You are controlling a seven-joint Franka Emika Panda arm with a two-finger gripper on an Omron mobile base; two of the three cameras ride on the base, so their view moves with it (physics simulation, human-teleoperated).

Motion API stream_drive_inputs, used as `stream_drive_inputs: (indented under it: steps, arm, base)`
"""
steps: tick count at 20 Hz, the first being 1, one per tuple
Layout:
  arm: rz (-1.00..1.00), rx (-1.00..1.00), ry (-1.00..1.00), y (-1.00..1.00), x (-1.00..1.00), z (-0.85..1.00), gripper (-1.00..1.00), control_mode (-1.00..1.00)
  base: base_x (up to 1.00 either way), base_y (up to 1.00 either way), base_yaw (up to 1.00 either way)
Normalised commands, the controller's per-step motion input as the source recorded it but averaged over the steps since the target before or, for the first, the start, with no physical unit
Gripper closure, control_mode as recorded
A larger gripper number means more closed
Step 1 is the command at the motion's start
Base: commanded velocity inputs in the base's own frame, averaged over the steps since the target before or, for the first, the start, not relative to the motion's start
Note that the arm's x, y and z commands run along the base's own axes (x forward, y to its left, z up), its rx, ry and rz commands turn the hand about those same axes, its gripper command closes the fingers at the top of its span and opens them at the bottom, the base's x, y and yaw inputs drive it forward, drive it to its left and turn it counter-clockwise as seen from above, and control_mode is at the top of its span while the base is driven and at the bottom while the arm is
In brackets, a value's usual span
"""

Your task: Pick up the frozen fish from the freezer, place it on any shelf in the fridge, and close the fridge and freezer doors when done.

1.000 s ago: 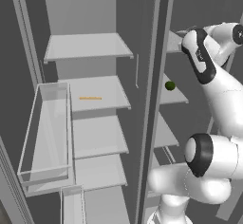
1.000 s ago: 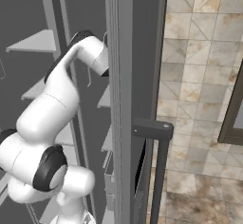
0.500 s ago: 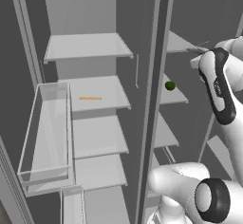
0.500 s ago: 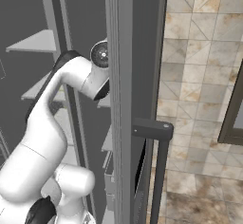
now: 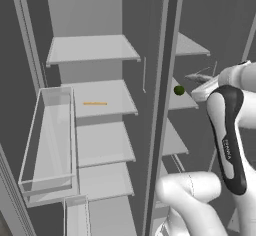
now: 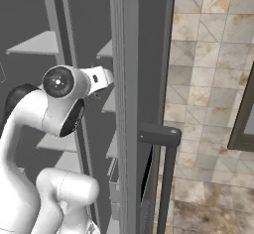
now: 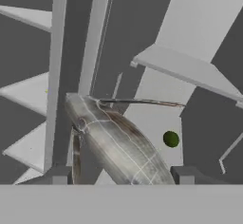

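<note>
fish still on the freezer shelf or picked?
Picked. The frozen fish sits between the gripper fingertips, held off the freezer shelves.

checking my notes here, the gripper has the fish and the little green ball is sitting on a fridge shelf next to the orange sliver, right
Not quite. The gripper does hold the frozen fish, but the green ball sits on a freezer shelf, right of the centre divider. Only the orange sliver lies on a fridge shelf. The left base view shows this.

Frozen fish [image 7: 118, 144] glossy, finely veined grey; shelves [image 5: 92, 48] matt pale (plastic-looking); freezer door [image 6: 126, 104] finely ribbed
</note>
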Motion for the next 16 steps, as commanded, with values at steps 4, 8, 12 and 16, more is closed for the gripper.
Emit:
stream_drive_inputs:
  steps: [4, 8, 12, 16]
  arm:
    - [0.00, 0.00, 0.20, 1.00, -0.99, 0.12, 1.00, -1.00]
    - [0.00, 0.00, 0.23, 1.00, -0.55, 0.41, 1.00, -1.00]
    - [0.00, -0.02, 0.18, 1.00, 0.33, 0.56, 1.00, -1.00]
    - [-0.02, -0.12, 0.05, 0.82, 1.00, 0.34, 1.00, -1.00]
  base:
    - [0.00, 0.00, 0.00]
    - [0.00, 0.00, 0.00]
    - [0.00, 0.00, 0.00]
    - [0.00, 0.00, 0.00]
